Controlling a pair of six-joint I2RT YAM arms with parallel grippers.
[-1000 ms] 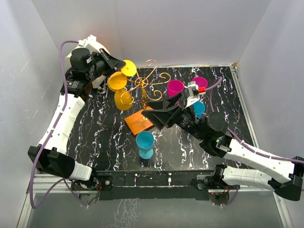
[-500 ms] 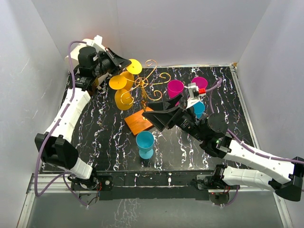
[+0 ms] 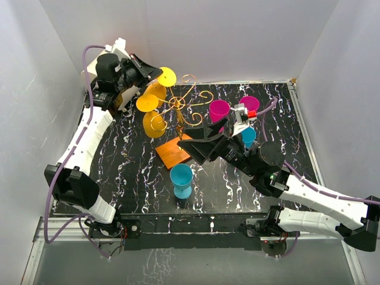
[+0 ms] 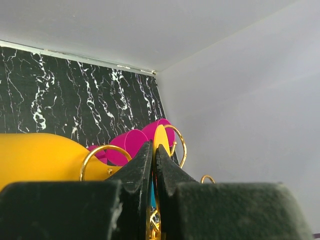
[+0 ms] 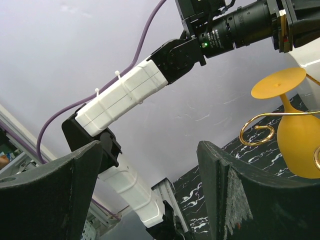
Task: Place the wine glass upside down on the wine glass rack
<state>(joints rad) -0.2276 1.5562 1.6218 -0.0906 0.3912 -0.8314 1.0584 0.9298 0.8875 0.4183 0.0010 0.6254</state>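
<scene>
— What has changed in the last second?

— The left claw (image 3: 156, 73) has carried the yellow wine glass (image 3: 168, 76) a little more toward the back wall. The elbow of the left arm has also swung inward. The right arm has stayed where it was.

— How does the left claw hold the glass?

— It is pinched tight on the edge of the thin round foot. The glass is tilted, with the bowl lower than the foot. It is up beside the back-left scroll arms of the wine glass rack (image 3: 181, 105). Whether it touches the gold wire, I cannot tell.

— And the right claw?

— The right claw (image 3: 190, 143) is spread wide and holds nothing. It hangs just beside the orange-brown wooden base (image 3: 172, 154) of the rack, near the middle of the black marbled bench (image 3: 130, 172).

— Does the rack carry anything?

— A second yellow glass (image 3: 154, 124) hangs at its left side, upside down with the foot on top. A gold curl is close by its stem.

— Which other glasses are there?

— A teal glass (image 3: 181, 176) stands upright in front of the base, mouth up. A magenta glass (image 3: 219, 110) and a second magenta glass (image 3: 249, 102) are behind and to the right of the rack. A second teal glass (image 3: 248, 135) is half hidden behind the right arm.
</scene>
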